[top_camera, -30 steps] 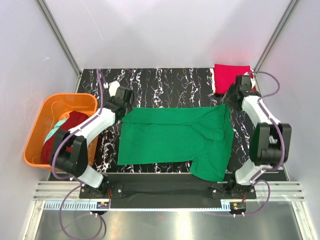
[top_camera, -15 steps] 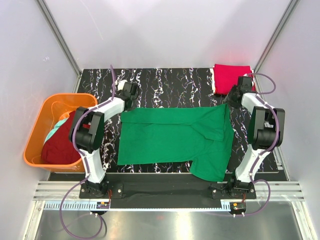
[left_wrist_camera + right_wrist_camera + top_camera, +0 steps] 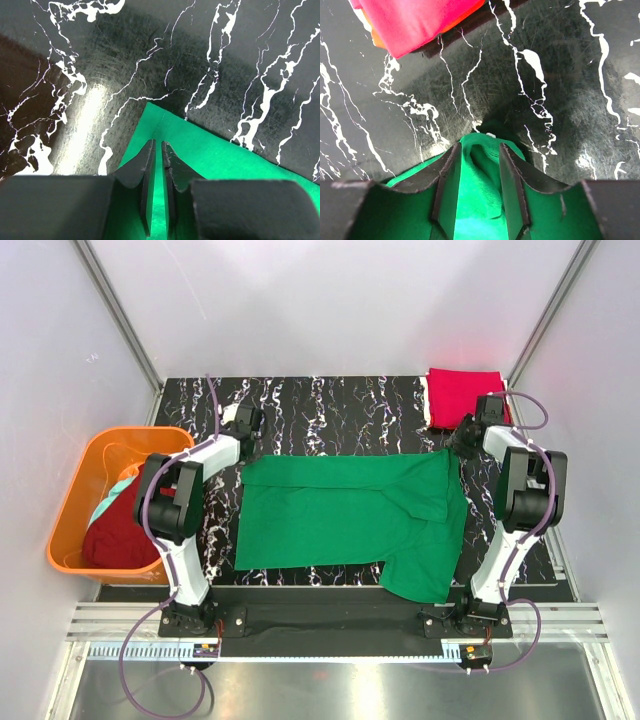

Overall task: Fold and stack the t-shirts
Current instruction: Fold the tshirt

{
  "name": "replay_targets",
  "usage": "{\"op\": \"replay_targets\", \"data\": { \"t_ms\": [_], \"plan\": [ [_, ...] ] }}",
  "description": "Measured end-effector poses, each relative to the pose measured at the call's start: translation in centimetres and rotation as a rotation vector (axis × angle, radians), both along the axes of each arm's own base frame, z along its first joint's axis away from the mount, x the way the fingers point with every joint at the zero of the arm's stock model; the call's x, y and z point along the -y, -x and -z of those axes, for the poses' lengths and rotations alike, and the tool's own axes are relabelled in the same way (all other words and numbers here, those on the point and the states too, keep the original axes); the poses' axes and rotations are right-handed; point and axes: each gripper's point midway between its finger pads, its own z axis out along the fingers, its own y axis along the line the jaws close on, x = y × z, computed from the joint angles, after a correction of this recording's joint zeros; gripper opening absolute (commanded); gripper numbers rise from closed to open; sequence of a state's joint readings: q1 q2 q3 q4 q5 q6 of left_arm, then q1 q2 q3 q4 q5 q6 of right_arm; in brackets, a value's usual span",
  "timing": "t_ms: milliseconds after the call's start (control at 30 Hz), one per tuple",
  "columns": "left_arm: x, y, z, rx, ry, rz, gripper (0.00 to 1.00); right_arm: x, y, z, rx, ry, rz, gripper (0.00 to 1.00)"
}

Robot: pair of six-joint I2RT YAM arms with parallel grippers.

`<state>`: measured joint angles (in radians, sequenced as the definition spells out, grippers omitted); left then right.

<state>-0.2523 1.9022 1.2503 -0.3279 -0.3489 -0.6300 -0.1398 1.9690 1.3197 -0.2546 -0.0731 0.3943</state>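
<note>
The green t-shirt (image 3: pixel 340 515) lies spread flat in the middle of the black marbled surface (image 3: pixel 320 405), with one part hanging toward the near edge on the right side. The left end effector (image 3: pixel 157 144) is at its far left corner. The fingers are almost together there, pinching the thin cloth, and a small crease runs from the corner into the slit between them. The right end effector (image 3: pixel 476 146) is at the far right corner and is partly open around a bunched fold of the same green cloth. A folded red t-shirt (image 3: pixel 462 392) rests at the far right corner of the surface, near the right arm. The maroon t-shirt (image 3: pixel 120 535) and a pale teal garment (image 3: pixel 113 495) lie in the orange basket (image 3: pixel 75 490) at the left.
</note>
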Motion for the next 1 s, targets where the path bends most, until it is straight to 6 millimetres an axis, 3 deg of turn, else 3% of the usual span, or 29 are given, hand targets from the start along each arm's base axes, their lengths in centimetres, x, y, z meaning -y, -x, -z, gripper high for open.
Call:
{"op": "replay_targets", "data": {
  "t_ms": [267,500,600,633,733,767,800,1000],
  "plan": [
    [-0.5,0.5,1.3,-0.043,0.012,-0.015,0.14,-0.1,-0.4,0.6,-0.012,-0.021,0.017,0.45],
    [-0.7,0.5,1.6,-0.048,0.021,-0.022,0.14,-0.5,-0.4,0.6,-0.010,-0.043,0.010,0.52],
    [-0.7,0.5,1.6,-0.048,0.021,-0.023,0.14,-0.6,-0.5,0.5,-0.008,-0.045,0.012,0.43],
    [-0.7,0.5,1.6,-0.048,0.021,-0.023,0.14,-0.6,-0.5,0.5,-0.008,-0.047,0.013,0.33],
    [-0.8,0.5,1.6,-0.049,0.022,-0.025,0.14,-0.7,-0.4,0.5,-0.014,-0.058,0.021,0.20],
    [-0.8,0.5,1.6,-0.050,0.021,-0.026,0.14,-0.7,-0.3,0.6,-0.018,-0.061,0.024,0.07],
    [-0.8,0.5,1.6,-0.052,0.021,-0.027,0.14,-0.7,-0.2,0.6,-0.025,-0.060,0.024,0.00],
    [-1.0,0.6,1.8,-0.063,0.017,-0.032,0.12,0.9,-0.2,0.8,-0.060,-0.026,0.107,0.00]
  ]
}}
